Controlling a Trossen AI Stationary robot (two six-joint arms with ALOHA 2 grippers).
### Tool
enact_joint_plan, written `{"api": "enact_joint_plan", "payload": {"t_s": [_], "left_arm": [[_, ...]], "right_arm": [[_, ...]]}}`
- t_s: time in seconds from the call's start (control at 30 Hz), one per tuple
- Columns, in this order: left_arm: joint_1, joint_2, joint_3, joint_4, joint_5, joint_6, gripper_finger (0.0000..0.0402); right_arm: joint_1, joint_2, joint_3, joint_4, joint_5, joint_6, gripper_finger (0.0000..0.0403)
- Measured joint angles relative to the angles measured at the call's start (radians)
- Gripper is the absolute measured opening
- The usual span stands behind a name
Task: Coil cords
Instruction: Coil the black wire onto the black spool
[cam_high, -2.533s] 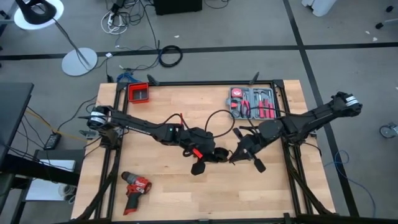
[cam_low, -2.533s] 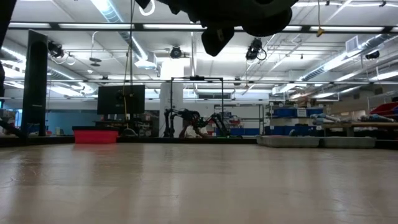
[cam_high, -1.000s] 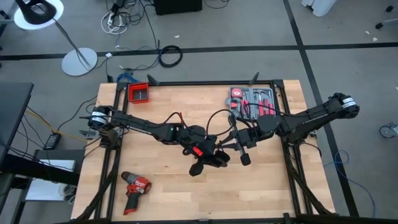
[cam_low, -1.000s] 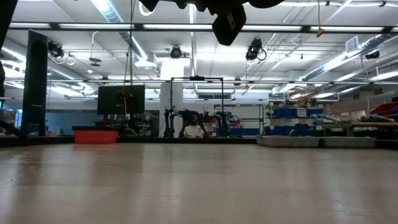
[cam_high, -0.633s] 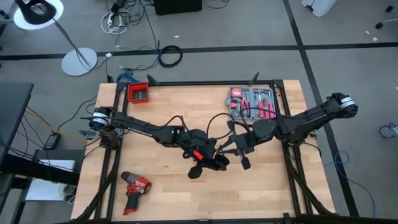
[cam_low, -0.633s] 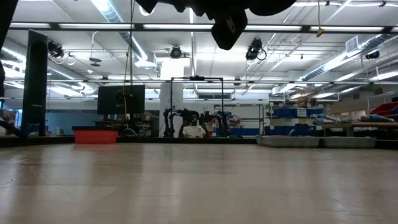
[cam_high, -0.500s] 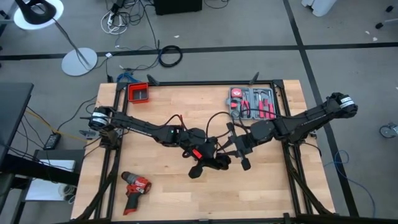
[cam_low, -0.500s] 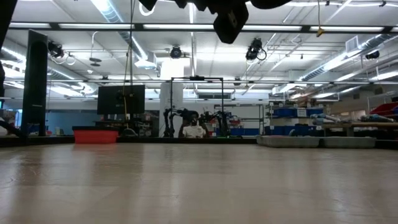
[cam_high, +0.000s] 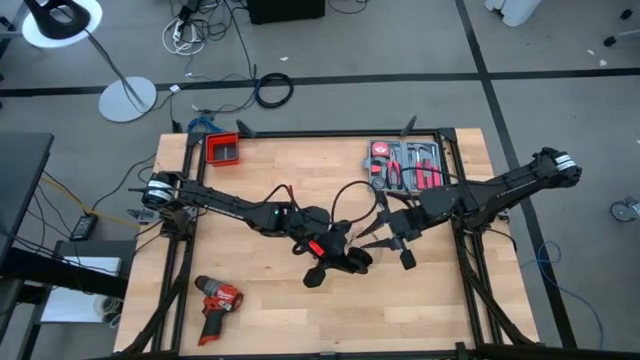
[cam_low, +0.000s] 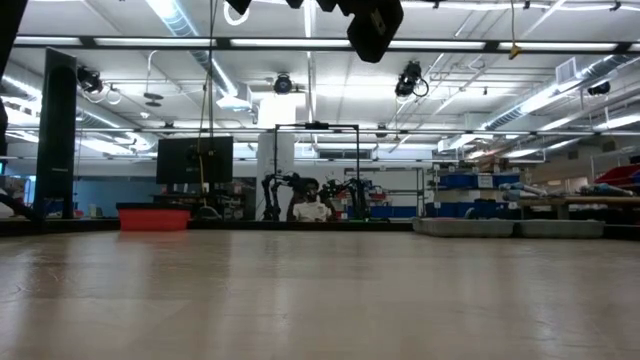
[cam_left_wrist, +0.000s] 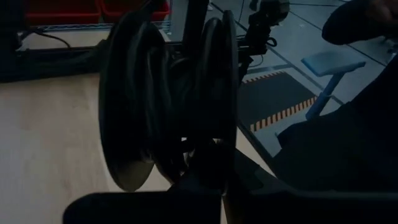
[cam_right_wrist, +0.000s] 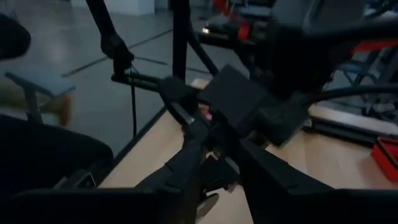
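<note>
The thin black cord (cam_left_wrist: 168, 93) is wound on a black spool with round rims at both ends, standing right in front of my left wrist camera. My left gripper (cam_high: 347, 259) is shut on it over the middle of the table. From above, a loose loop of the arm's own cable arcs from that gripper toward the far side. My right gripper (cam_high: 378, 238) stands just to the right of the left one, fingers apart and pointing at it, with nothing between them (cam_right_wrist: 217, 186). Its wrist view shows the left gripper's body (cam_right_wrist: 231, 99) close ahead. My left gripper holds the spool at its lower part, only something thin between the fingers. The fingers come nearly level from the table's left. The spool stands upright above them, lifted clear of the table. Darkness hides the pads themselves.
A red drill (cam_high: 218, 300) lies near the front left of the wooden table (cam_high: 260, 320). A red bin (cam_high: 223, 148) sits at the far left corner, an open tool kit (cam_high: 405, 165) at the far right. The black table frame (cam_high: 470, 280) runs along the edges.
My right gripper has moved a little toward the table's far side and stays close to the left gripper. My left gripper has kept its place with the spool.
</note>
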Motion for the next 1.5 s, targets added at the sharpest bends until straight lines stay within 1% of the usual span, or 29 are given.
{"api": "enact_joint_plan", "payload": {"t_s": [0.2, 0.27, 0.3, 0.37, 0.43, 0.53, 0.57, 0.63, 0.77, 0.87, 0.97, 1.03, 1.1, 1.17, 1.37, 1.5], "left_arm": [[0.001, 0.0, 0.0, 0.0, 0.0, 0.02, 0.0], [0.001, 0.0, 0.0, 0.006, 0.0, 0.02, 0.0], [0.001, 0.0, 0.0, 0.007, 0.0, 0.02, 0.0], [0.001, 0.0, 0.0, 0.008, 0.001, 0.019, 0.0], [-0.001, 0.0, 0.0, 0.006, 0.001, 0.018, 0.0], [-0.006, 0.0, 0.0, 0.019, 0.001, 0.019, 0.0], [-0.008, 0.0, 0.0, 0.028, 0.001, 0.019, 0.0], [-0.008, -0.001, 0.0, 0.035, 0.001, 0.023, 0.0], [-0.008, -0.005, 0.0, 0.032, 0.001, 0.039, 0.0], [-0.008, -0.021, 0.0, 0.034, -0.015, 0.046, 0.0], [-0.008, -0.035, 0.0, 0.039, -0.042, 0.067, 0.0], [-0.008, -0.041, 0.0, 0.05, -0.066, 0.08, 0.0], [-0.008, -0.046, 0.0, 0.054, -0.09, 0.1, 0.0], [-0.008, -0.047, 0.002, 0.06, -0.132, 0.128, 0.0], [-0.008, -0.047, 0.002, 0.112, -0.241, 0.229, 0.0], [-0.008, -0.046, 0.002, 0.124, -0.272, 0.299, 0.0]], "right_arm": [[0.022, -0.057, 0.0, 0.008, 0.001, 0.011, 0.0105], [0.028, -0.068, 0.0, -0.009, 0.028, 0.019, 0.0105], [0.033, -0.078, 0.0, -0.03, 0.066, 0.022, 0.0105], [0.039, -0.102, 0.0, -0.083, 0.148, 0.035, 0.0105], [0.042, -0.121, 0.0, -0.163, 0.198, 0.067, 0.0105], [0.037, -0.133, -0.002, -0.362, 0.205, 0.111, 0.0105], [0.033, -0.132, -0.013, -0.399, 0.205, 0.133, 0.0105], [0.031, -0.132, -0.06, -0.411, 0.182, 0.184, 0.0105], [0.033, -0.131, -0.176, -0.32, 0.066, 0.283, 0.0105], [0.033, -0.131, -0.282, -0.208, 0.011, 0.372, 0.0102], [0.046, -0.129, -0.41, 0.066, -0.037, 0.459, 0.0103], [0.055, -0.113, -0.496, 0.267, -0.042, 0.506, 0.0104], [0.066, -0.089, -0.563, 0.418, -0.036, 0.541, 0.0106], [0.084, -0.061, -0.599, 0.525, -0.025, 0.565, 0.0107], [0.116, 0.03, -0.61, 0.547, 0.08, 0.569, 0.0108], [0.117, 0.051, -0.61, 0.548, 0.13, 0.534, 0.0108]]}}
